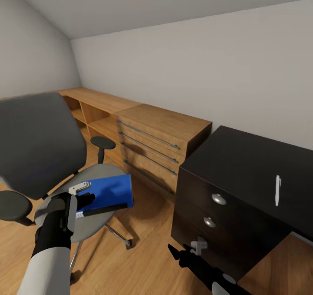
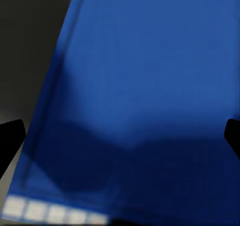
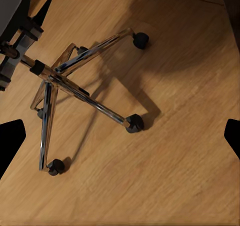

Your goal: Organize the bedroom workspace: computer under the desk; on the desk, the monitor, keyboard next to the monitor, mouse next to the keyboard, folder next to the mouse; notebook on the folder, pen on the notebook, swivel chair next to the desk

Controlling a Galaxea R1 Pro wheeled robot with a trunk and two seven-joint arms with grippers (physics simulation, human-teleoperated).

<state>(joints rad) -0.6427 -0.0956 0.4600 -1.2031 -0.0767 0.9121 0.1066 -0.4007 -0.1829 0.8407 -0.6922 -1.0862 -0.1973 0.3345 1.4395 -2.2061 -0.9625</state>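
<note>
Folder [image 1: 109,189] on swivel chair [image 1: 93,223] (seat).

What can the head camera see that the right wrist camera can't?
Head view: the blue folder lying on the swivel chair seat, the left gripper at the folder's edge, the black desk with a white pen on top, and the wooden drawer cabinet.

Right wrist view: the chair's chrome star base and its casters, seen close from above.

Both show the swivel chair and the wooden floor.
</note>
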